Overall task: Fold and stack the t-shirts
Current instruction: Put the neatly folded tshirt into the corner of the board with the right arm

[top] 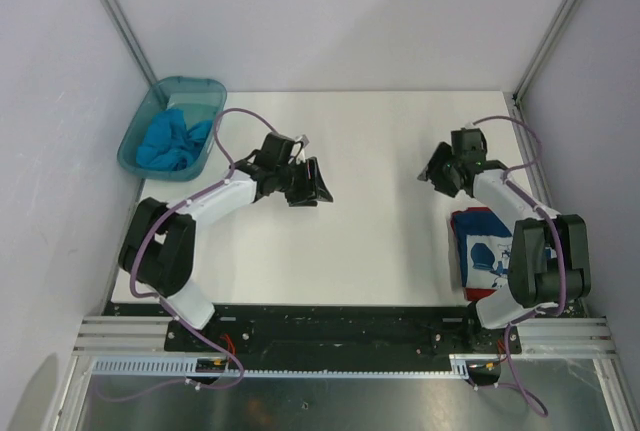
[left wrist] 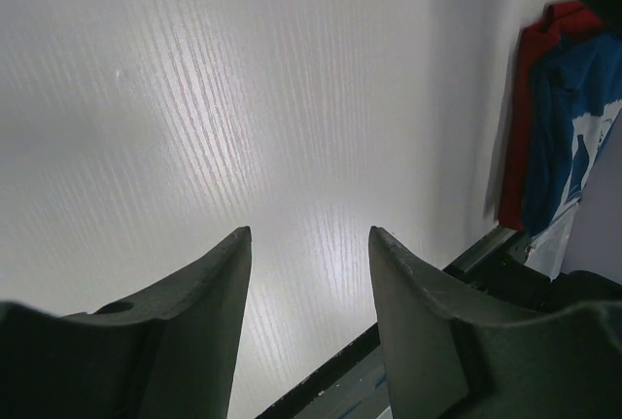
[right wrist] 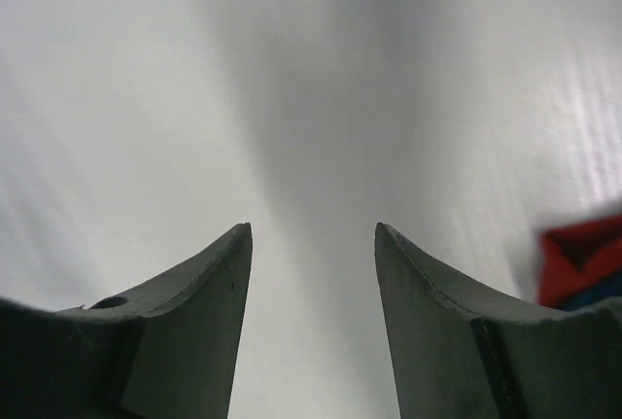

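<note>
Your two arms hover over the bare middle of the table (top: 380, 251). The left pincer (left wrist: 309, 234) and the right pincer (right wrist: 313, 229) are each parted about halfway, and only white surface shows between their fingers. Two of the three t-shirts look finished: the navy t-shirt (top: 487, 254), cartoon print up, lies folded on the red t-shirt (top: 478, 215) at the table's right edge, toward the near corner and beside the right arm's base. A rim of red shows along the stack's far side. The stack appears to have been parked there to leave the centre free as a folding area. The turquoise t-shirt (top: 172, 141) sits crumpled in the teal tub (top: 135, 131) at the far left corner, where the left arm can get to it. It is not yet folded, so judge the job roughly two-thirds done. The next move calls for the left pincer to swing back over the tub's rim and lift the cloth clear without dragging the tub along. You have open room across the whole middle of the table, from the far edge to the near edge. The tight spots are the enclosure wall close behind the tub and the stack lying just beside the right arm, where a careless sweep could disturb the folds.
</note>
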`<move>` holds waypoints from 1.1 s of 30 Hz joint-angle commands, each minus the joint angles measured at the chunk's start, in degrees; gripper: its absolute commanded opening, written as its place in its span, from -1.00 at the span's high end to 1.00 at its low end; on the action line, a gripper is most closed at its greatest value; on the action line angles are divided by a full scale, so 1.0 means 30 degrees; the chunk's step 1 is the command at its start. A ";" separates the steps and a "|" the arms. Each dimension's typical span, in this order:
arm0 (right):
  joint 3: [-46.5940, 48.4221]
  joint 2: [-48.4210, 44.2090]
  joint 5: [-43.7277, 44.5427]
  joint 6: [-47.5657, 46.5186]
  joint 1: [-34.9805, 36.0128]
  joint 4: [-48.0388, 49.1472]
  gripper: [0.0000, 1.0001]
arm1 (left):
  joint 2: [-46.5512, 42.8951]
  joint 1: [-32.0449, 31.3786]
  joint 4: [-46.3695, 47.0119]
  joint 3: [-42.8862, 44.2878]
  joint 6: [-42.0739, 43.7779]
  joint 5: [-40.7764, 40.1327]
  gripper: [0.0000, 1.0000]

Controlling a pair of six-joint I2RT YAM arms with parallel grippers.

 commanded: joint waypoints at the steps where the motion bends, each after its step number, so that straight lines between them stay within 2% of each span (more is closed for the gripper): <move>1: 0.1549 -0.0128 0.0263 0.0145 0.1670 -0.0744 -0.19 | -0.1358 0.0185 0.0401 -0.0296 0.0535 -0.0435 -0.14; 4: 0.1765 -0.0643 0.0188 0.0571 0.2853 -0.0706 -0.25 | -0.1872 0.0201 0.0384 -0.0576 0.0918 -0.0947 -0.19; 8: 0.1804 -0.1662 0.0098 0.0899 0.4259 -0.0677 -0.34 | -0.2787 0.0229 0.0396 -0.1144 0.1641 -0.1659 -0.36; 11: 0.1815 -0.2570 0.0259 0.0863 0.5041 -0.0760 -0.45 | -0.3903 0.0283 0.0383 -0.1814 0.2231 -0.2396 -0.60; 13: 0.1801 -0.3102 0.0126 0.0877 0.5247 -0.0741 -0.50 | -0.4864 0.0348 0.0382 -0.2342 0.2620 -0.2926 -0.86; 15: 0.1805 -0.3513 -0.0185 0.0895 0.5372 -0.0619 -0.56 | -0.5822 0.0459 0.0389 -0.2869 0.2995 -0.3396 -0.96; 24: 0.1815 -0.4753 -0.0206 0.0550 0.5745 -0.0570 -0.64 | -0.9940 0.1030 0.0334 -0.4269 0.3517 -0.4920 -0.99; 33: 0.1812 -0.4802 -0.0147 0.0690 0.5751 -0.0328 -0.66 | -1.0579 0.1139 0.0174 -0.4004 0.3634 -0.5813 -0.99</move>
